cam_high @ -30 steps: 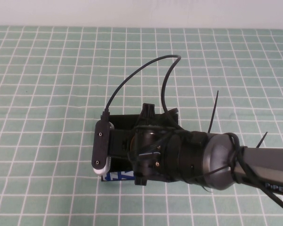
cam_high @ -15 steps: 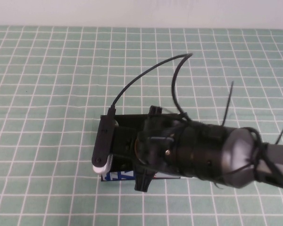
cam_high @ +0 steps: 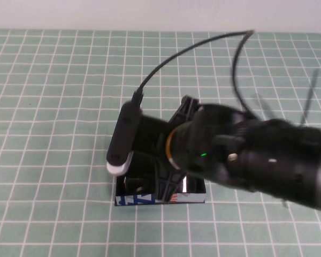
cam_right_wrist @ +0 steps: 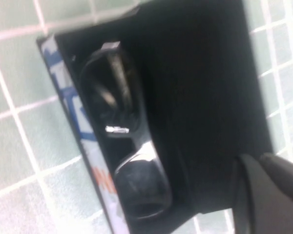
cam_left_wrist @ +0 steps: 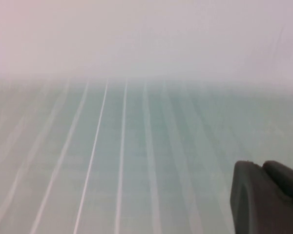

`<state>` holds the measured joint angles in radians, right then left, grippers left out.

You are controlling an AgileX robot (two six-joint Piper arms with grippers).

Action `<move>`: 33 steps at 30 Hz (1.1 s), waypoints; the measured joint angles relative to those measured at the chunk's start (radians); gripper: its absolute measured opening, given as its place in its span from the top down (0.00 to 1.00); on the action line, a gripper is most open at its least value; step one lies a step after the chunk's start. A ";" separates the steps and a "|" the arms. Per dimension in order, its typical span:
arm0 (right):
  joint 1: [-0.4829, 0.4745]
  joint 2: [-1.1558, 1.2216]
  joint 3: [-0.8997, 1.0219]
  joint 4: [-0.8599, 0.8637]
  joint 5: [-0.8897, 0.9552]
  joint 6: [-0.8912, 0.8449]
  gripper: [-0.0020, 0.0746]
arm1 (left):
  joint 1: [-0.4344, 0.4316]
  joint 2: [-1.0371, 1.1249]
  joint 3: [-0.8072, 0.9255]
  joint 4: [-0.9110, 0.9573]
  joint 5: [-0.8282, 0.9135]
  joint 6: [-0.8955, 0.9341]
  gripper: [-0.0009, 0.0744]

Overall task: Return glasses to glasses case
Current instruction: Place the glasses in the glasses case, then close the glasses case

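Note:
The glasses case lies open on the green checked cloth, its white front with blue and orange marks facing me. In the right wrist view the case shows its black lining, and the glasses lie folded inside along the printed front wall. My right gripper hangs above the case, shut and empty, apart from the glasses; its fingers show together in the right wrist view. My left gripper is shut and empty over bare cloth, and is outside the high view.
The right arm's wrist camera and its black cable stand over the case's left end. The green checked cloth stretches around the case, with a white wall behind it.
My right arm has lifted up and back from the case, nearer the high camera. More of the case's white front and inside now shows. The case has not moved.

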<state>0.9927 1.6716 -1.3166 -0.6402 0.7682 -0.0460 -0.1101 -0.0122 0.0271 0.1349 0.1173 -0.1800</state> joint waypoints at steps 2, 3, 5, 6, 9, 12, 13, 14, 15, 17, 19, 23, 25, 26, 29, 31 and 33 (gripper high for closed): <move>0.000 -0.032 0.000 0.008 -0.006 0.000 0.98 | 0.000 0.000 0.000 -0.004 -0.148 -0.014 0.99; 0.000 -0.047 0.000 0.011 -0.006 0.000 0.98 | 0.000 0.000 0.000 -0.004 -0.230 -0.018 0.99; 0.000 -0.071 0.000 0.013 -0.008 0.000 0.99 | 0.000 0.000 0.000 -0.006 -0.387 -0.019 0.99; 0.000 -0.082 0.000 0.013 -0.008 0.000 0.99 | 0.000 0.000 0.000 -0.012 -0.482 -0.024 0.99; 0.000 -0.109 0.000 0.013 -0.008 0.000 0.99 | 0.000 0.000 0.000 -0.016 -0.743 -0.085 0.99; 0.000 -0.136 0.002 0.013 -0.017 0.009 0.99 | 0.000 -0.001 -0.054 -0.014 -0.834 -0.188 0.99; 0.000 -0.148 0.004 0.013 -0.026 0.016 0.99 | 0.000 -0.001 -0.091 -0.003 -0.823 -0.215 0.99; 0.000 -0.158 0.007 0.013 -0.036 0.023 0.99 | 0.000 -0.001 -0.127 0.013 -0.803 -0.232 0.99; 0.000 -0.171 0.006 0.011 -0.051 0.035 0.99 | 0.000 -0.001 -0.176 0.041 -0.762 -0.247 0.99; 0.000 -0.195 0.006 -0.007 -0.077 0.057 0.99 | 0.000 -0.002 -0.276 0.116 -0.664 -0.260 0.99; 0.000 -0.214 0.006 -0.037 -0.098 0.068 0.99 | 0.000 -0.002 -0.392 0.204 -0.540 -0.280 0.99; -0.043 -0.223 0.006 -0.064 -0.123 0.095 0.99 | 0.000 0.015 -0.600 0.269 -0.274 -0.373 0.99; -0.086 -0.223 0.006 -0.064 -0.138 0.143 0.99 | 0.000 0.049 -0.694 0.277 -0.107 -0.405 0.99; -0.113 -0.223 0.006 -0.064 -0.149 0.174 0.99 | 0.000 0.065 -0.726 0.277 -0.035 -0.407 0.99; -0.201 -0.223 0.006 -0.065 -0.190 0.266 0.99 | 0.000 0.135 -0.822 0.256 0.220 -0.385 0.99; -0.257 -0.223 0.006 -0.063 -0.215 0.305 0.99 | 0.000 0.193 -0.870 0.188 0.391 -0.281 0.99; -0.306 -0.223 0.006 -0.045 -0.226 0.319 0.99 | 0.000 0.255 -0.900 0.091 0.540 -0.093 0.99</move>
<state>0.6862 1.4482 -1.3102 -0.6853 0.5425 0.2730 -0.1101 0.2426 -0.8733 0.2261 0.6568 -0.2729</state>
